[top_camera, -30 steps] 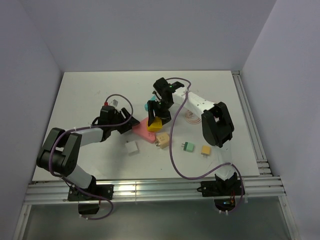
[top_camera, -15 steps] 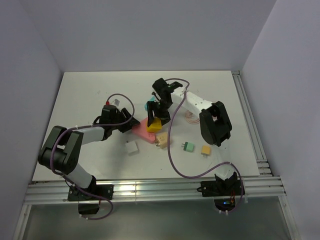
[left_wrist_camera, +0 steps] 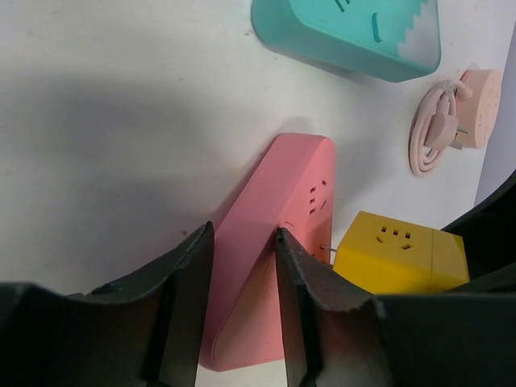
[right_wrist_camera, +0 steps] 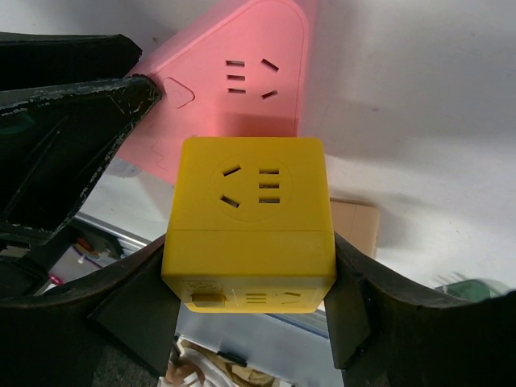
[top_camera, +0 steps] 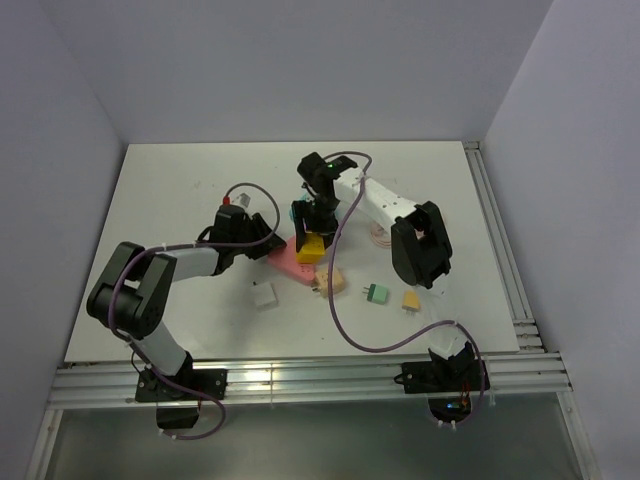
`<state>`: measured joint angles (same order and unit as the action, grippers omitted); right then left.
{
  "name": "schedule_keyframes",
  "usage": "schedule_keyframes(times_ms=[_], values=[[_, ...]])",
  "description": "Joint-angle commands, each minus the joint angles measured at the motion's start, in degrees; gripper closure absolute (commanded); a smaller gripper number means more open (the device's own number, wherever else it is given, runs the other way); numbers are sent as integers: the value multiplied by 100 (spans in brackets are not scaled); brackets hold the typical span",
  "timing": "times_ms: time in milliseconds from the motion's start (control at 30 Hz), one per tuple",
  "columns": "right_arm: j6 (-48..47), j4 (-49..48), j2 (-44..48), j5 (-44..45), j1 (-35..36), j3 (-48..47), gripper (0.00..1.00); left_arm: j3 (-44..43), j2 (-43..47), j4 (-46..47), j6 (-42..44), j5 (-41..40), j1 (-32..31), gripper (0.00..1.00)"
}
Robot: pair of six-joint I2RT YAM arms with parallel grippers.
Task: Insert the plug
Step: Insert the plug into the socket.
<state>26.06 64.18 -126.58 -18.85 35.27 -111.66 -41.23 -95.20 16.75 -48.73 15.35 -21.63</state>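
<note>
Holding the pink socket strip (left_wrist_camera: 278,201) steady comes first: the left gripper (left_wrist_camera: 242,242) is closing on its near end, flat on the desk (left_wrist_camera: 121,121). The right gripper (right_wrist_camera: 250,274) grips the yellow cube plug (right_wrist_camera: 250,193) by two sides, and the strip's socket holes lie just ahead of its fingers. I judge the pins should be squared to the holes, then pressed straight in, without tilt.

— Overhead view?
— Fixed high behind both bases, facing down and forward, far enough back to take in the whole table (top_camera: 180,190).
— Left wrist?
— Very close, looking out between the left fingers (left_wrist_camera: 181,306) at the pink strip (left_wrist_camera: 274,210).
— Right wrist?
— Closer yet, centred on the yellow cube (right_wrist_camera: 250,210). Shared by all three: pink strip and yellow cube.
</note>
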Motion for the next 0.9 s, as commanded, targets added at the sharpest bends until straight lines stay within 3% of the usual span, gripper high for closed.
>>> schedule_keyframes(times_ms=[0, 867], values=[[-23, 279, -332, 812, 42, -14, 100, -280, -174, 135, 127, 64, -219, 59], [144, 1140, -1202, 1797, 174, -832, 100, -17, -69, 689, 153, 47, -377, 62]])
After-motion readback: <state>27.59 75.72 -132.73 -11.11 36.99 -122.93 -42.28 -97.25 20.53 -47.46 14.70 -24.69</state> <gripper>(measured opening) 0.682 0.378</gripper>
